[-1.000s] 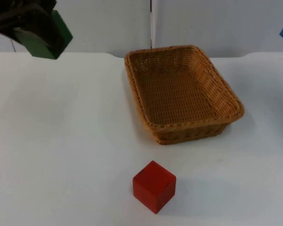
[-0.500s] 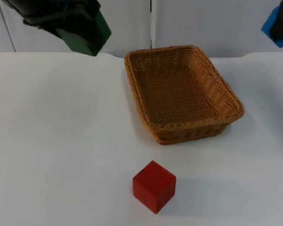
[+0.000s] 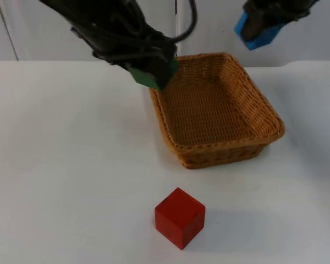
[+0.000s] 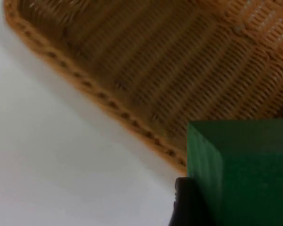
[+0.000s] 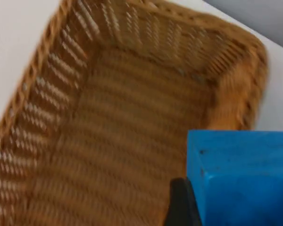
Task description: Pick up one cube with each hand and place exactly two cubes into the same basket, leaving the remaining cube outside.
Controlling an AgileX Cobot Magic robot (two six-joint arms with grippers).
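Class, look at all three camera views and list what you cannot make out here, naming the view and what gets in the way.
1. Left tool, top view: its fingers are hidden by the arm above; the green cube shows partly.
2. Right tool, top view: the picture's edge cuts it off, and the arm covers part of the blue cube.
3. Basket, left wrist view: blurred weave, and the green cube hides part.
4. Red cube, top view: its underside is unseen.

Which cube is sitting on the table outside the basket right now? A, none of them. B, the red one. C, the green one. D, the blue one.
B: the red cube rests on the white table in front of the basket, while the left gripper holds the green cube at the basket's rim and the right gripper holds the blue cube above its far side.
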